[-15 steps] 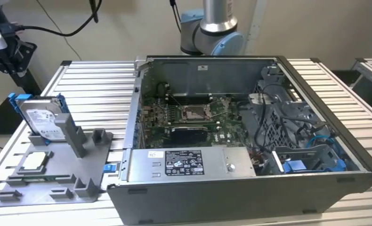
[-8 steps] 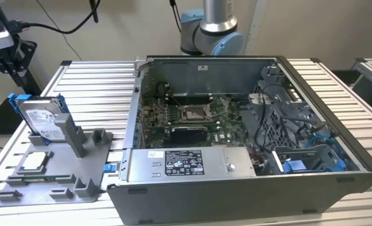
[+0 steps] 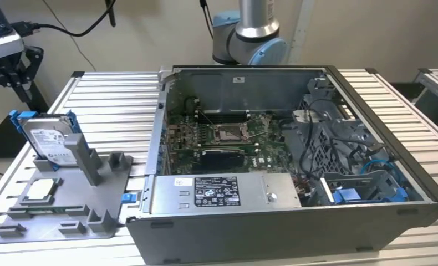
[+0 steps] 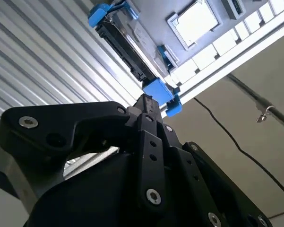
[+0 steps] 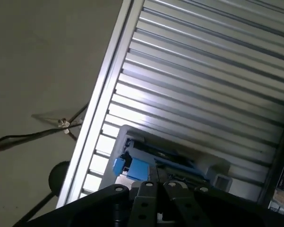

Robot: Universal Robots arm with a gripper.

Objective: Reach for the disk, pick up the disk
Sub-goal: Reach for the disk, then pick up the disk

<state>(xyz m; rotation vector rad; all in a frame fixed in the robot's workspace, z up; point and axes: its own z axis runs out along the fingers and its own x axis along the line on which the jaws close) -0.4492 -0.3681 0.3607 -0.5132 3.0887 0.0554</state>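
Exterior view: the disk [image 3: 49,141] is seen standing on edge in a grey fixture [image 3: 82,208] on the slatted table [image 3: 112,105], at the exterior view's left, label facing the camera and blue frame showing at its upper corners. A small square chip [image 3: 43,190] is seen lying flat on the same fixture, just in front of the disk. An open computer case [image 3: 278,166] is set on the table to the exterior view's right of the fixture, with the arm [image 3: 252,33] seen behind it. The tool [image 3: 8,69] is seen off the table's edge at the exterior view's left, apart from the disk. Second wrist view: the tool [image 4: 144,101] is pointed toward the disk [image 4: 127,52], which is seen edge-on; contact is not seen. First wrist view: the disk [image 5: 134,168] is seen just beyond the tool [image 5: 157,185], at the table's edge. The tool is narrow, its fingers closed together.
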